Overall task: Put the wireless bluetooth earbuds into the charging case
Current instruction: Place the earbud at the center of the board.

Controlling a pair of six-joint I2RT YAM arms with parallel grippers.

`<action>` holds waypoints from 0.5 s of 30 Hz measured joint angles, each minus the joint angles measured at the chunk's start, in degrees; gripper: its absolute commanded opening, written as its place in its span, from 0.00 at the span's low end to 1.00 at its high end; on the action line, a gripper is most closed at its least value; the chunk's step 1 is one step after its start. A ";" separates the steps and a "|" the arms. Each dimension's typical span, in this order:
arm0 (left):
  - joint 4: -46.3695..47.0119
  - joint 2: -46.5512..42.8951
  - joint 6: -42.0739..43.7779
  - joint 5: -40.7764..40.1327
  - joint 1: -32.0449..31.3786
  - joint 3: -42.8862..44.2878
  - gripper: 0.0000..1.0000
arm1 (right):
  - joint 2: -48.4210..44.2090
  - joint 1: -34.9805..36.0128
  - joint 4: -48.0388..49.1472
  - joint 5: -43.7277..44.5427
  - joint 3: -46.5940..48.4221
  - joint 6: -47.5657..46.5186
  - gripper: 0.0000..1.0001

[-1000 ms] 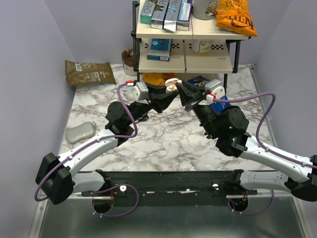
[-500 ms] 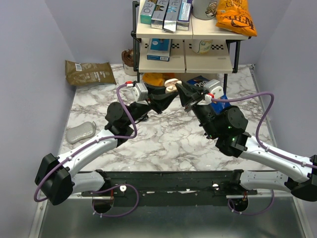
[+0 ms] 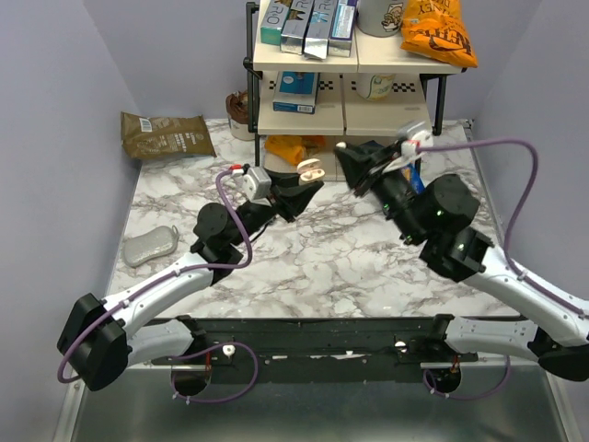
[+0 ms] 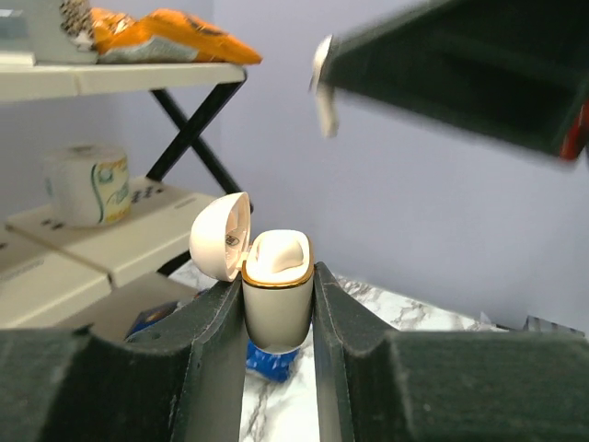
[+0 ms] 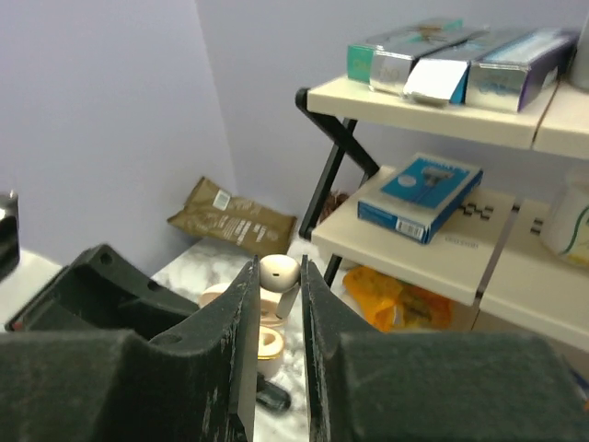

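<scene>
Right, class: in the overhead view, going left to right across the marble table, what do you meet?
Grey pouch → charging case, clamped in the left pincer → cream earbud, nipped in the right pincer.

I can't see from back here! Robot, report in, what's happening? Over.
Left gripper clamped on open charging case. Right gripper pinching cream earbud, apart from case. Nothing between them.

Left arm (image 3: 175,281) and right arm (image 3: 515,281): white link shells, bulky black joint housings. One purple cable (image 3: 235,207) runs in loops along each arm. Wrist modules (image 3: 259,180): white casing, small red fitting at the cable entry. Gripper fingers (image 4: 207,341): matte black, wedge-shaped, flat inner faces. Base rail (image 3: 313,336): black, shared by both arms.
</scene>
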 measured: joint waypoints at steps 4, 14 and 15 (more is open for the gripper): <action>-0.44 -4.20 0.44 -4.94 0.00 -5.79 0.00 | 0.26 -9.38 -15.13 -5.20 10.03 11.10 0.01; -5.11 -18.51 1.07 -14.01 0.00 -14.27 0.00 | 8.04 -18.10 -35.67 -18.10 9.73 28.04 0.01; -5.68 -20.02 1.09 -14.34 0.00 -14.43 0.00 | 9.38 -18.16 -36.70 -18.97 7.67 29.27 0.01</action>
